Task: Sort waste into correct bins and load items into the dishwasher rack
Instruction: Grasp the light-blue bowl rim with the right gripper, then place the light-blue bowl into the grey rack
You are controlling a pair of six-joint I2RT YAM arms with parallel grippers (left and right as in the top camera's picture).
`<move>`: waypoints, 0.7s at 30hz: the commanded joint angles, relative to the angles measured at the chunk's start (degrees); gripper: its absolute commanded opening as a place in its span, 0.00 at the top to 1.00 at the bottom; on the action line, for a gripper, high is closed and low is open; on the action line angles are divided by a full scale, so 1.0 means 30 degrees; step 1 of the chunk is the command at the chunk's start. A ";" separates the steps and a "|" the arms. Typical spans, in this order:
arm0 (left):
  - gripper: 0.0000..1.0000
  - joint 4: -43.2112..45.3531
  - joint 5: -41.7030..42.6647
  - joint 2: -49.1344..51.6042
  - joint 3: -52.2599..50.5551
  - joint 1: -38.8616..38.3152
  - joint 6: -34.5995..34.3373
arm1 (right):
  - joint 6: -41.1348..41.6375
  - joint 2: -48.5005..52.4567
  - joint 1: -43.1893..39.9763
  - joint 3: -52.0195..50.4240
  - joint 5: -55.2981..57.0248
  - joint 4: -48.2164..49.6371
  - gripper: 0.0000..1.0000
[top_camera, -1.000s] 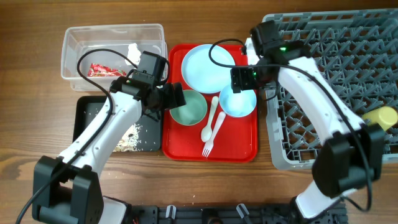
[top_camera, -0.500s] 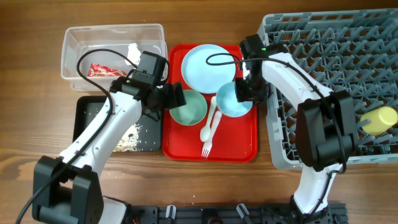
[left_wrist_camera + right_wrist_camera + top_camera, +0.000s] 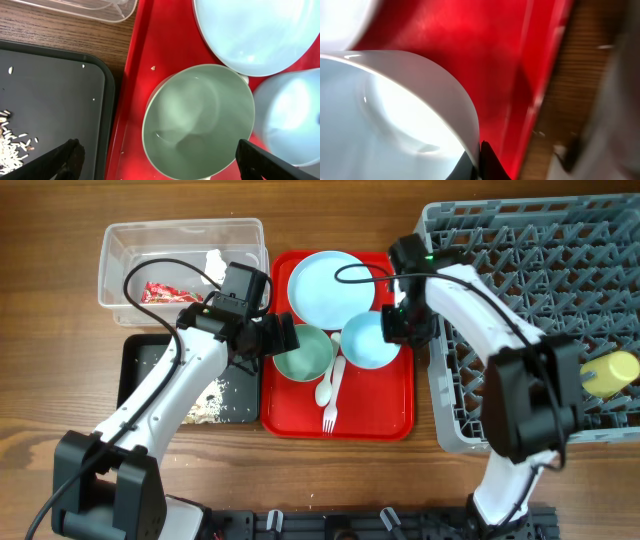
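Note:
My right gripper (image 3: 400, 326) (image 3: 481, 161) is shut on the right rim of the light blue bowl (image 3: 366, 342) (image 3: 385, 110), which sits on the red tray (image 3: 340, 425). My left gripper (image 3: 292, 340) (image 3: 160, 165) hangs open over the pale green bowl (image 3: 308, 354) (image 3: 200, 120), its fingers (image 3: 65, 157) on either side of it. The light blue plate (image 3: 325, 285) (image 3: 260, 30) lies behind both bowls. A white spoon (image 3: 324, 388) and fork (image 3: 331, 416) lie between the bowls. The yellow cup (image 3: 610, 372) lies in the grey dishwasher rack (image 3: 540, 280).
The clear tub (image 3: 180, 240) at the back left holds a red wrapper (image 3: 165, 293) and white tissue (image 3: 213, 262). The black tray (image 3: 150, 370) (image 3: 50, 100) beside the red tray holds crumbly scraps (image 3: 210, 400) (image 3: 12, 145). The rack's wall stands close to the right of the red tray.
My right gripper has come down and shut on the light blue bowl's rim. The bowl, plate and cutlery have shifted a little left. The left arm has not moved.

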 commanded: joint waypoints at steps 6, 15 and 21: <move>0.01 0.0036 -0.0182 -0.0561 0.0095 0.0058 -0.0182 | 0.0131 -0.8058 -0.2149 0.0219 0.5187 0.2004 0.96; 0.00 0.0138 -0.0175 -0.0561 0.0095 0.0058 -0.0182 | -0.4816 -0.9661 -0.6149 0.0211 1.2488 0.8553 0.96; 0.00 0.0138 -0.0175 -0.0561 0.0095 0.0058 -0.0182 | -0.9500 -0.7847 -0.9180 0.0211 1.4265 1.3741 0.96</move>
